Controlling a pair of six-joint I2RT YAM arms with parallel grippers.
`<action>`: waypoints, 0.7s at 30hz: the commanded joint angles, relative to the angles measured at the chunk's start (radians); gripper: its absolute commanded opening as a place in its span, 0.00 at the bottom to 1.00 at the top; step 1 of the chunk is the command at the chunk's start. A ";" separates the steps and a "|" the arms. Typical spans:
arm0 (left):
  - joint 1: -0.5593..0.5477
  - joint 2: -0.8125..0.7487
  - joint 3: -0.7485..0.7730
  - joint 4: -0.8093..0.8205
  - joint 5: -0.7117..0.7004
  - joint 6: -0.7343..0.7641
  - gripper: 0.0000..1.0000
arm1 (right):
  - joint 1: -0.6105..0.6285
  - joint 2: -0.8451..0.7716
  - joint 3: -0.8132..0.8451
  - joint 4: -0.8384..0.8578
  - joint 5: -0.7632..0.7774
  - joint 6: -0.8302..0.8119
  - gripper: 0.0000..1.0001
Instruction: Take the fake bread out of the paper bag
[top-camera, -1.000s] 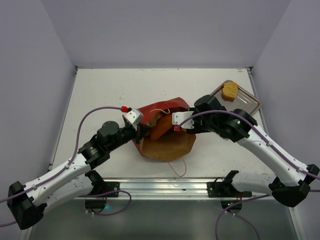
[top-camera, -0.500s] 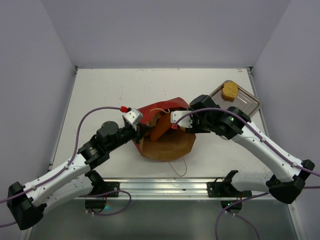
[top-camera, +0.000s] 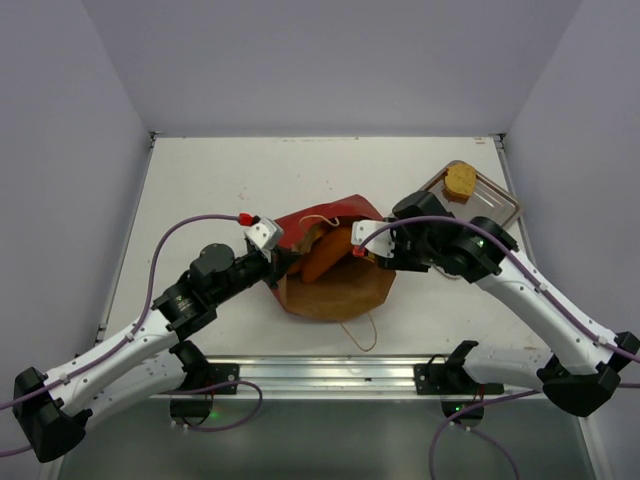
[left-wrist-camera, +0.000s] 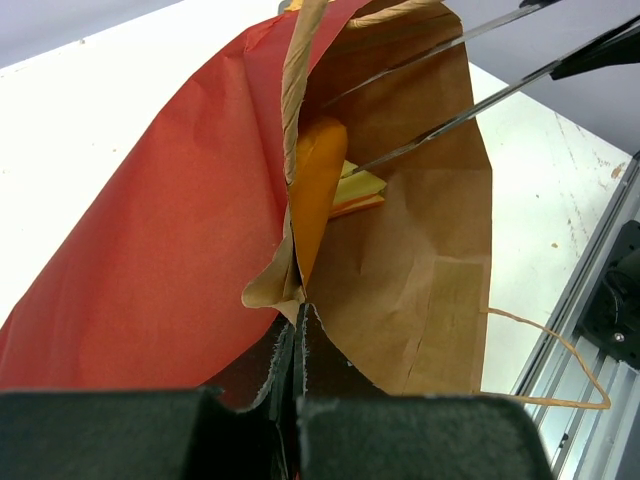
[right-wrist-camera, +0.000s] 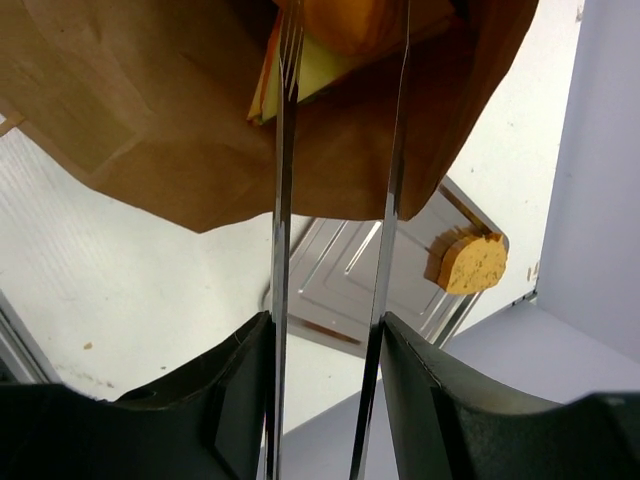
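Note:
The paper bag (top-camera: 335, 288), red outside and brown inside, lies on its side with its mouth held open. My left gripper (top-camera: 278, 262) is shut on the bag's rim, seen pinched in the left wrist view (left-wrist-camera: 297, 310). An orange bread piece (left-wrist-camera: 315, 190) sits inside the bag with a yellow-edged piece (left-wrist-camera: 355, 190) beside it. My right gripper (top-camera: 352, 248) grips metal tongs (right-wrist-camera: 283, 180) whose two prongs stand apart and reach into the bag mouth on either side of the bread (right-wrist-camera: 350, 20). The prong tips are out of the right wrist view.
A silver metal tray (top-camera: 492, 208) stands at the back right with one round bread piece (top-camera: 460, 180) on it; both show in the right wrist view, the tray (right-wrist-camera: 340, 280) and the piece (right-wrist-camera: 470, 262). A loose tan handle (top-camera: 358, 335) trails toward the front rail.
My right gripper with the tongs edged left toward the bag, then drew back a little to the right. The left gripper and the bag have stayed put.

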 joint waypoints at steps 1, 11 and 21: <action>-0.003 -0.003 0.050 0.014 0.020 0.005 0.00 | -0.012 -0.043 -0.017 -0.025 -0.023 0.029 0.49; -0.003 0.007 0.053 0.016 0.022 0.003 0.00 | -0.016 -0.070 -0.070 -0.010 -0.033 0.049 0.48; -0.003 0.000 0.056 0.016 0.022 0.003 0.00 | -0.016 -0.066 -0.057 0.083 0.033 0.073 0.49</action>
